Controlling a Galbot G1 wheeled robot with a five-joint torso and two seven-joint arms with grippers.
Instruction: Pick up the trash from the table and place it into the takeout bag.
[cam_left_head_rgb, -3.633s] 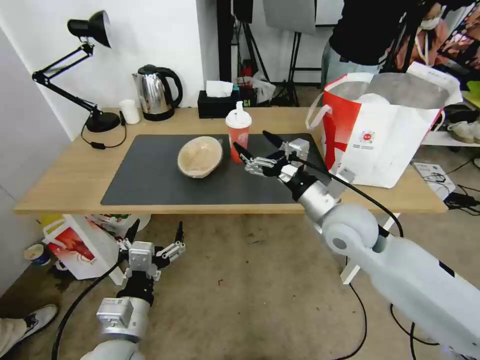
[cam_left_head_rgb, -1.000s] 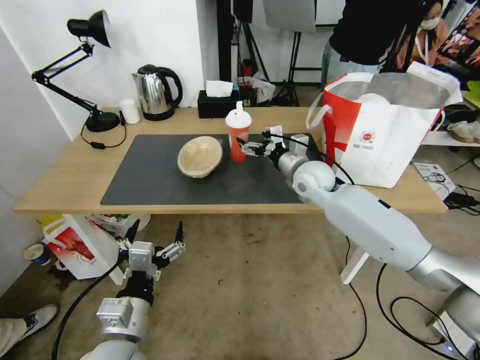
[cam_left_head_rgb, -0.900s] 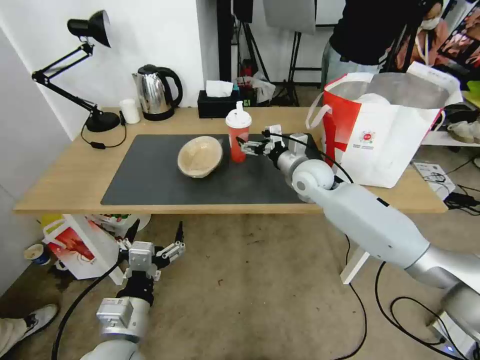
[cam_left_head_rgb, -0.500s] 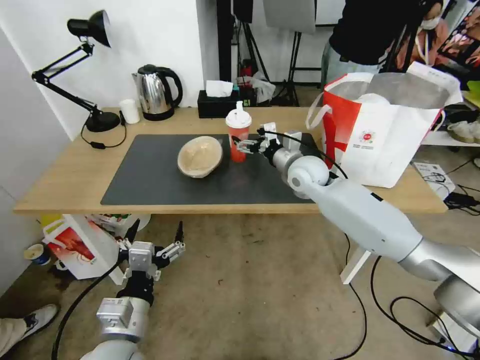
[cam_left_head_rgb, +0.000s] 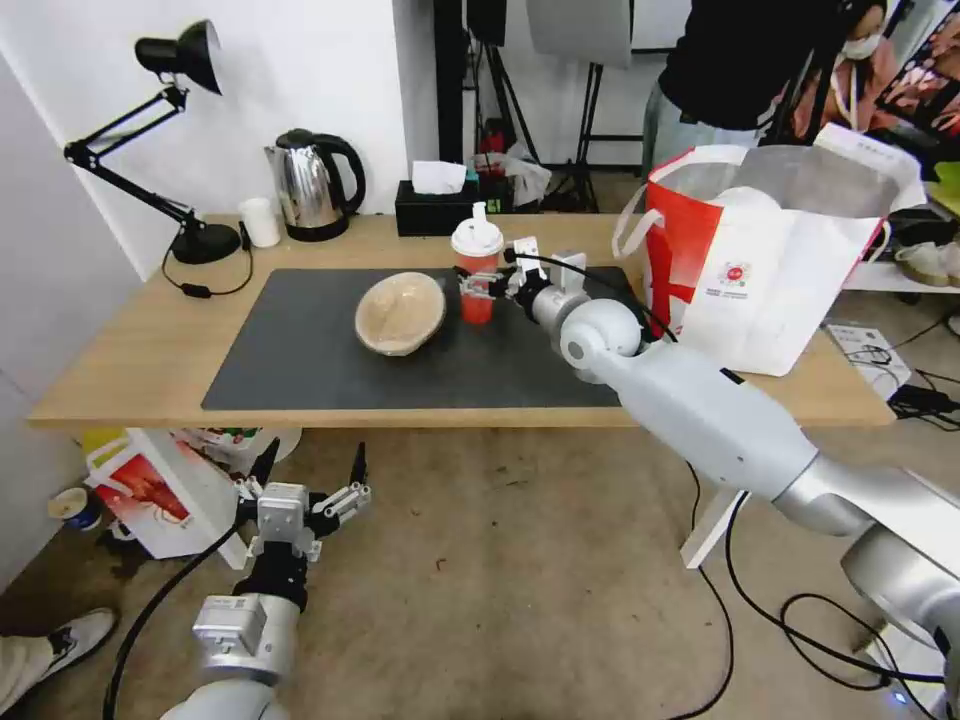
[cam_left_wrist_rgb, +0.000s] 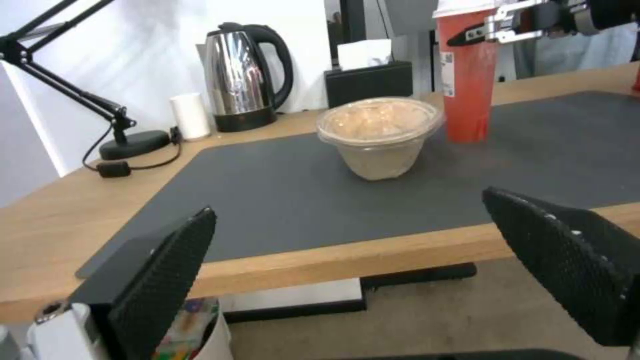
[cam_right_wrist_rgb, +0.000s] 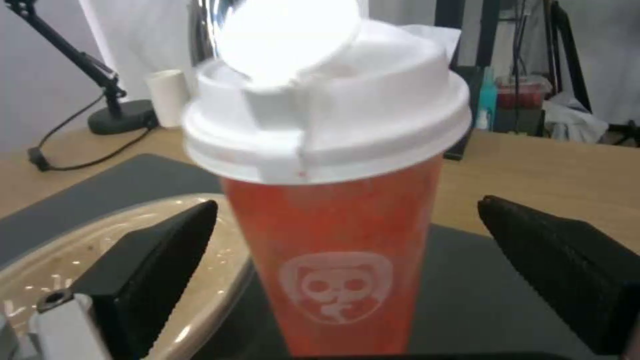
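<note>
Right wrist view shows my right hand spread wide around the red cup on the counter (not gripped); beige bowl also remains, takeout bag waiting.

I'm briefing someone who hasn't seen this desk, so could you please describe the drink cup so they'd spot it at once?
On the dark grey mat of the wooden table, look near its far edge, just right of the beige bowl. The cup stands upright between the open right gripper fingers, the only tall red thing there, with a white domed lid.
</note>
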